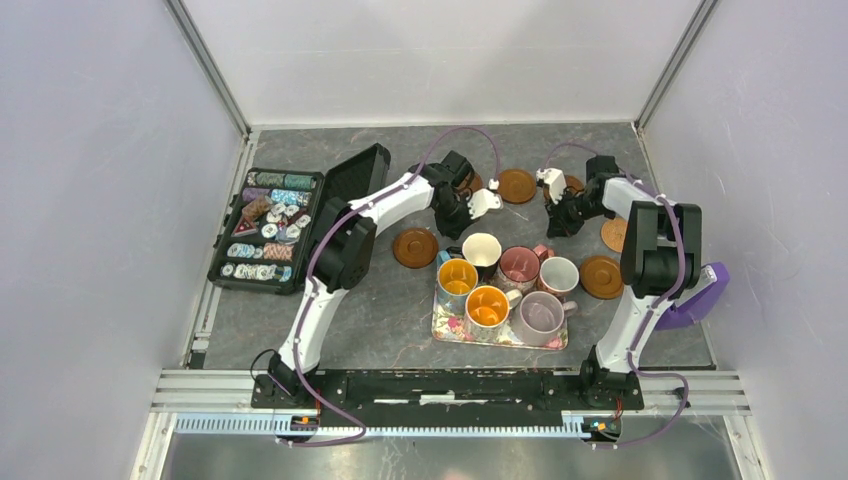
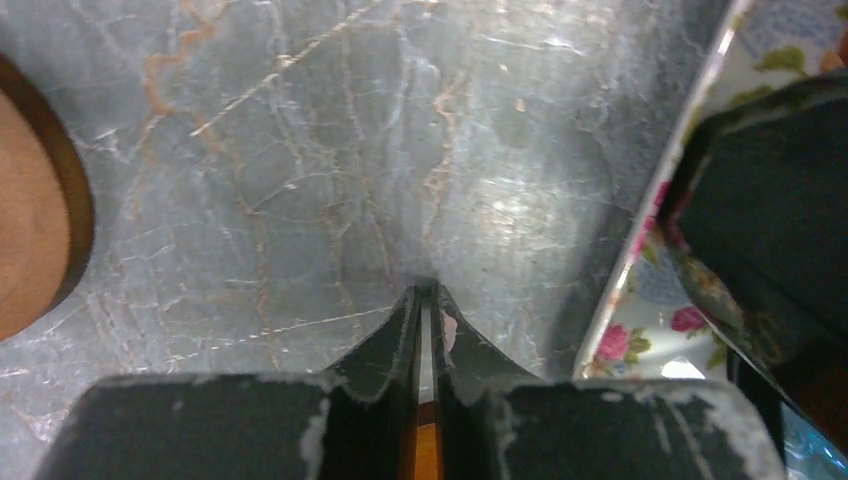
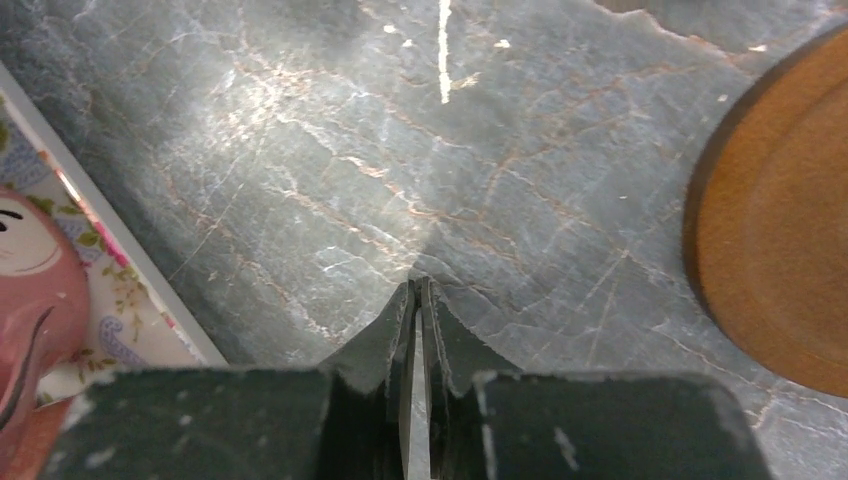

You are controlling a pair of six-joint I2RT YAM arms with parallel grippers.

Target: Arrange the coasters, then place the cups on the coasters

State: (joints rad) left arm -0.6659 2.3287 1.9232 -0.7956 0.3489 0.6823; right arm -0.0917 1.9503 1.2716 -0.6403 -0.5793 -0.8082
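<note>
A flowery tray (image 1: 446,325) sits on the grey table (image 1: 380,310). All six cups stand on the tray, packed close together. At the back of the tray are the black cup (image 1: 481,250), the pink cup (image 1: 519,265) and the white cup (image 1: 558,275). At the front of the tray are the blue cup (image 1: 457,277), the cup that is orange inside (image 1: 487,305) and the lilac cup (image 1: 540,313).

The coasters lie flat on the table around the tray, and no cup is on any of them. One brown coaster (image 1: 415,247) is just left of the tray's back corner. Another brown coaster (image 1: 601,277) is just right of the tray. The tan coaster (image 1: 614,233) is right of the tray and farther back, partly hidden by the right arm. Three more brown coasters lie behind the tray.

The left gripper (image 2: 427,290) hangs over bare table just behind the tray's left side. Its jaws are clenched with nothing between them. The right gripper (image 3: 417,285) hangs over bare table behind the tray's right side. Its jaws are pressed nearly together too, and they hold nothing.
</note>
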